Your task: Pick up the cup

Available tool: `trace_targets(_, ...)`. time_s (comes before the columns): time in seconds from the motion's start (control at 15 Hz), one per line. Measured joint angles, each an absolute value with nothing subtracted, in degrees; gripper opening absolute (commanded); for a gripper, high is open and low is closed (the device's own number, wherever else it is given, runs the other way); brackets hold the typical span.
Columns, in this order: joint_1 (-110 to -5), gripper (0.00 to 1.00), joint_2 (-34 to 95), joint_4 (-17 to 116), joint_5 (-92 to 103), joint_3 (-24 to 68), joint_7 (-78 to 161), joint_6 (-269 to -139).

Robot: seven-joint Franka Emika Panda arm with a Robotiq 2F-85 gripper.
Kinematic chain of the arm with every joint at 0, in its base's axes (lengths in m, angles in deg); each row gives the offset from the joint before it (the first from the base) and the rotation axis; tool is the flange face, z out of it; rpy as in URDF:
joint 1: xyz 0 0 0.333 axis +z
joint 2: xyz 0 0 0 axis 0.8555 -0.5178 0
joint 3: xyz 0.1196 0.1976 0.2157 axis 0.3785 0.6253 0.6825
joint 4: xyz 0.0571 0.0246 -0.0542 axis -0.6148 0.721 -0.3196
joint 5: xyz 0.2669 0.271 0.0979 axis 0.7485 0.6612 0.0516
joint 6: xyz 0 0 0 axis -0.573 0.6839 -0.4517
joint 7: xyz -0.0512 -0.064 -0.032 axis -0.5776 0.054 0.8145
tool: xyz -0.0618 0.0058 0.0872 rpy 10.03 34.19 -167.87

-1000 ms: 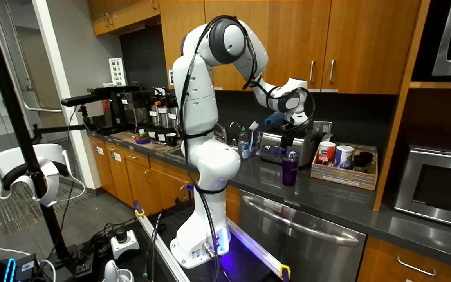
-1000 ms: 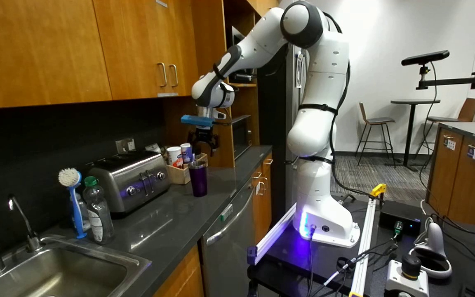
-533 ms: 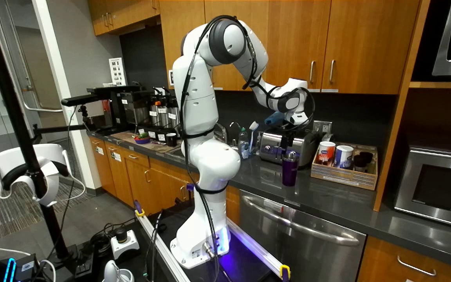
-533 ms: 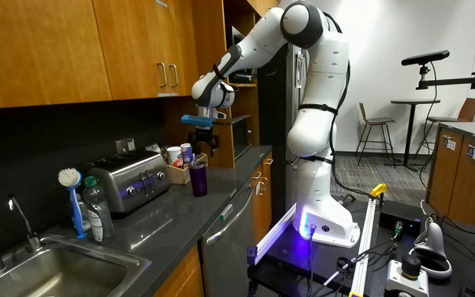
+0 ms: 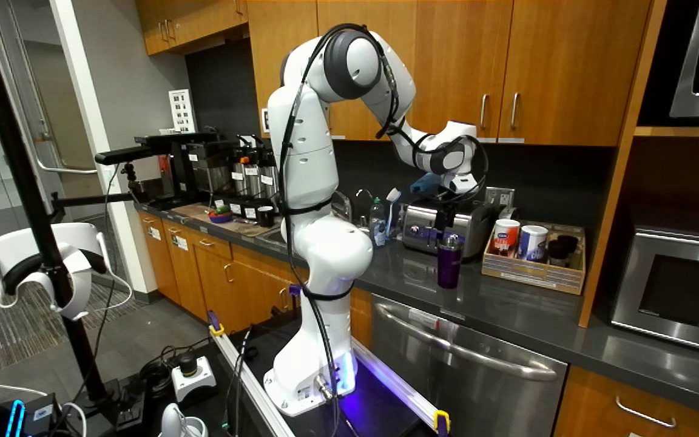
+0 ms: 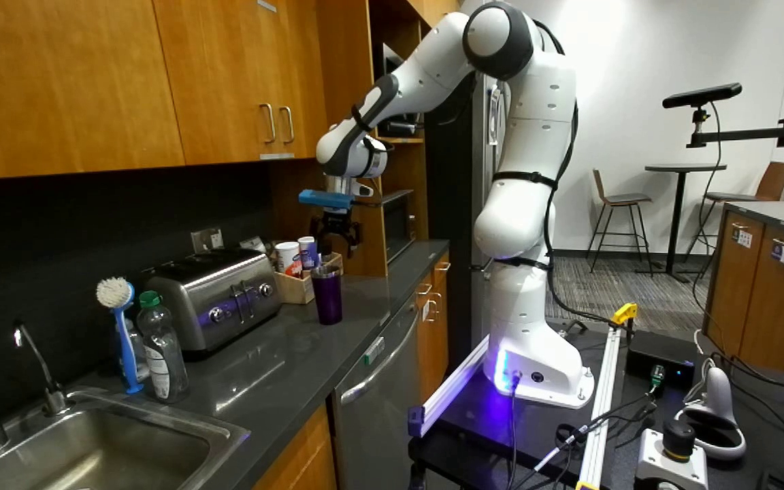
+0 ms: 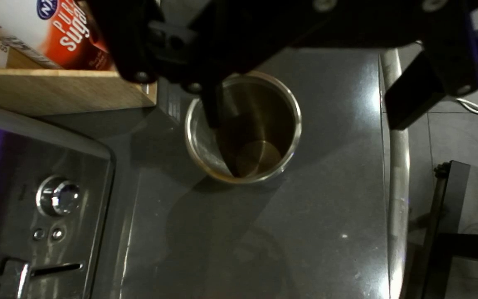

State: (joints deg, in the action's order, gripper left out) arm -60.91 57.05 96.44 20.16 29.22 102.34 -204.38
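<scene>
Purple, the cup (image 6: pixel 328 301) stands upright on the counter (image 6: pixel 276 371) near the toaster (image 6: pixel 223 299). Your gripper (image 6: pixel 339 248) has its fingers (image 7: pixel 414 92) apart, one over the cup (maybe dipping in, hard to see).

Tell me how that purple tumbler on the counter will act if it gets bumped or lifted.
The purple tumbler could tip if pushed near the top, being tall and narrower at the base. It is probably light, since the wrist view seems to show down to its bottom. Its smooth-looking, handleless side may be slightly slippery.
</scene>
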Motion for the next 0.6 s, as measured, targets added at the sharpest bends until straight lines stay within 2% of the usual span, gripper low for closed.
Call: trace_targets(0.6, -60.9, 1.00, 53.6, 94.3, 16.0, 29.5, 111.0, -205.3)
